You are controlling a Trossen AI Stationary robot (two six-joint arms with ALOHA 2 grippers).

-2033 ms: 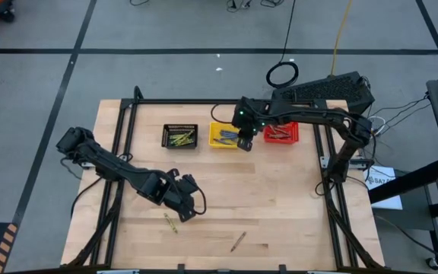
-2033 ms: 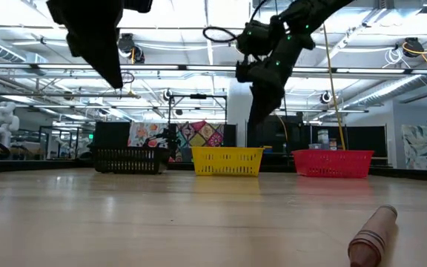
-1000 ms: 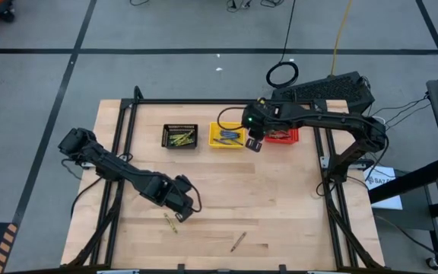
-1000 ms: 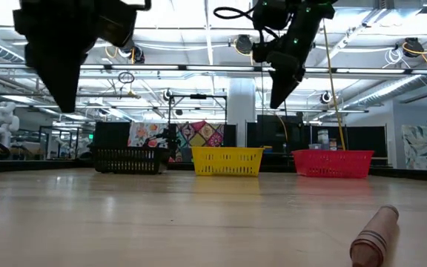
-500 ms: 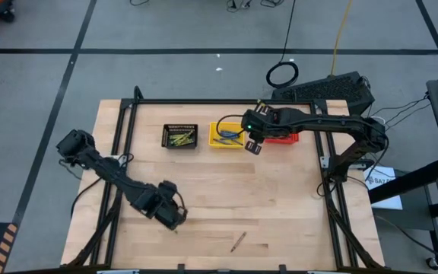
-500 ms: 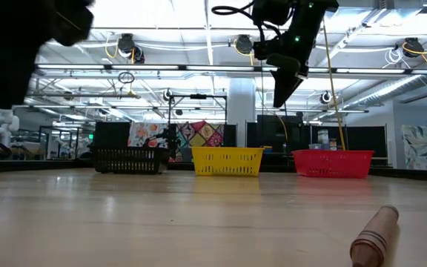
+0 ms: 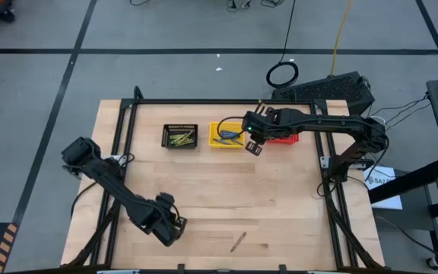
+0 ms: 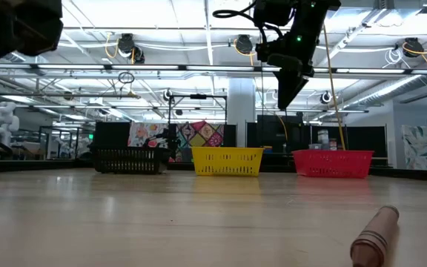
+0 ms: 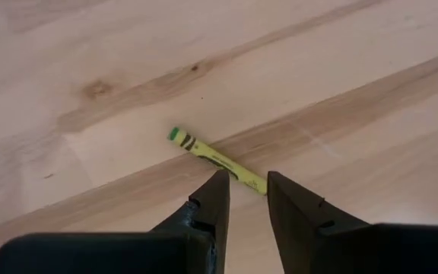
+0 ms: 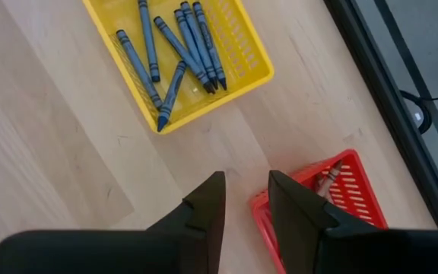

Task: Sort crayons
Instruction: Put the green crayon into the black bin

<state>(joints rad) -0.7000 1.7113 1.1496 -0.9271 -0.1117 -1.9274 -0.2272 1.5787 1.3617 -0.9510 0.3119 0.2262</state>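
An olive-yellow crayon (image 9: 215, 160) lies flat on the wood near the table's front left. My left gripper (image 9: 247, 183) hangs over it, pointing down and open. The crayon's nearer end shows in the gap between the fingertips, and they do not touch it. In the high view this gripper (image 7: 170, 229) hides the crayon. A brownish-red crayon (image 7: 238, 242) lies by the near edge, large in the low view (image 8: 373, 236). My right gripper (image 10: 245, 186) hovers open and empty above the table between the yellow and red baskets (image 7: 253, 146).
Three mesh baskets stand in a row at the far side. The black one (image 7: 179, 136) holds olive-yellow crayons, the yellow one (image 10: 238, 57) holds several blue crayons, and the red one (image 10: 341, 194) is partly under my right arm. Bare wood lies between the baskets and the loose crayons.
My left gripper has travelled toward the table's near edge and a little left, sunk somewhat and rolled about its own axis. It now stands over the olive-yellow crayon, which has stayed in place. My right gripper has moved a little right, risen slightly and turned.
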